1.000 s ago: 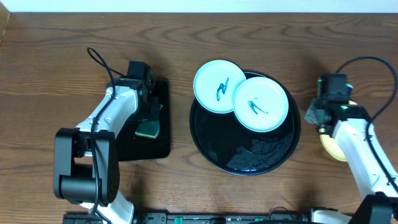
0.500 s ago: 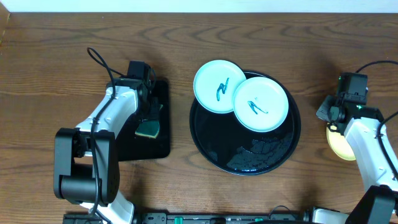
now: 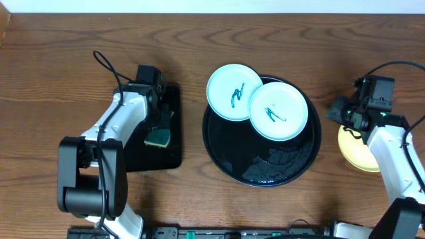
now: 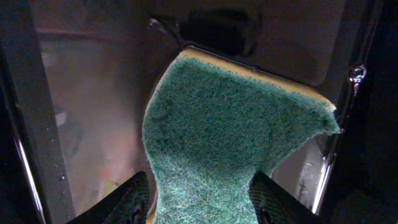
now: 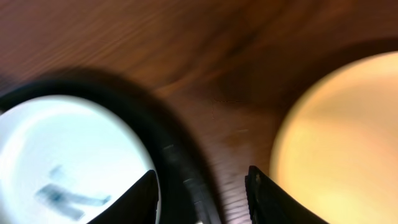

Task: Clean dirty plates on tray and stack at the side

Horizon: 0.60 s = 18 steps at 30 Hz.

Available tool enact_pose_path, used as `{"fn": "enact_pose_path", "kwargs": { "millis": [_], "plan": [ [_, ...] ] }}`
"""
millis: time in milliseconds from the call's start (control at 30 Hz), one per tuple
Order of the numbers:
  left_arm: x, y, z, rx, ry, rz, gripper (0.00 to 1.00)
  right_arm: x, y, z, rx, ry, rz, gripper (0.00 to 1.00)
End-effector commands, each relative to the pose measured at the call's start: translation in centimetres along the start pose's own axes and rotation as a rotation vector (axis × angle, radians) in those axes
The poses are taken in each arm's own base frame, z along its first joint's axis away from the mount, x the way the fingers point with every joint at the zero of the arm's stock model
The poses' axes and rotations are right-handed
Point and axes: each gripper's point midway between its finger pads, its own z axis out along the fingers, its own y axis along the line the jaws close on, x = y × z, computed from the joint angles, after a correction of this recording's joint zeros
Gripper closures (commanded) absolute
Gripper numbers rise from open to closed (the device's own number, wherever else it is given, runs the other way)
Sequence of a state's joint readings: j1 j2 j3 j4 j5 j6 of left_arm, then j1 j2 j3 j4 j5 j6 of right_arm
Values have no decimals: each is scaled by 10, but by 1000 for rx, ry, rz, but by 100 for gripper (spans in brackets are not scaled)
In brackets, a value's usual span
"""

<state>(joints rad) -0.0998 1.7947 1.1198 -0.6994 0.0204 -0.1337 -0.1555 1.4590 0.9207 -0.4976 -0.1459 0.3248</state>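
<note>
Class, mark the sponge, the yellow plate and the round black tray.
sponge [image 4: 230,143], left wrist view, green scouring face.
yellow plate [image 3: 352,151], overhead view, bare left half.
round black tray [image 3: 247,158], overhead view, bare glossy floor.

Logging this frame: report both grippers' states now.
Left gripper: closed on the green sponge.
Right gripper: open, holding nothing.

The blurred picture shows two dark fingers [image 5: 264,202] spread apart, nothing held between them. Beyond the gap run the brown wooden counter [image 5: 217,74] and the raised rim of a glossy black round tray [image 5: 168,137]. Left of the fingers a pale mint-white round plate [image 5: 68,137] bearing a teal scribble [image 5: 65,196] sits on that tray. To their right a pale yellow round plate [image 5: 342,137] lies on the counter.
</note>
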Motion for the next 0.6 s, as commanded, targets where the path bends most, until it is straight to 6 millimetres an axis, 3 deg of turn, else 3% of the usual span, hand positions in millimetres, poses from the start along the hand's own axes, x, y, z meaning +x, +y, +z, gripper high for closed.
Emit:
{"fn": "enact_pose_path", "kwargs": {
  "millis": [0,200,400,567],
  "plan": [
    [5,3,6,-8,27,-5,46,12,40,-3,-165,53,-88,53],
    [5,3,6,-8,27,-5,45,35,55,4,-170,127,-136,54],
    [5,3,6,-8,27,-5,45,56,43,26,-64,208,-160,57],
    [5,3,6,-8,27,-5,45,71,44,47,-52,263,-164,59]
  ]
}}
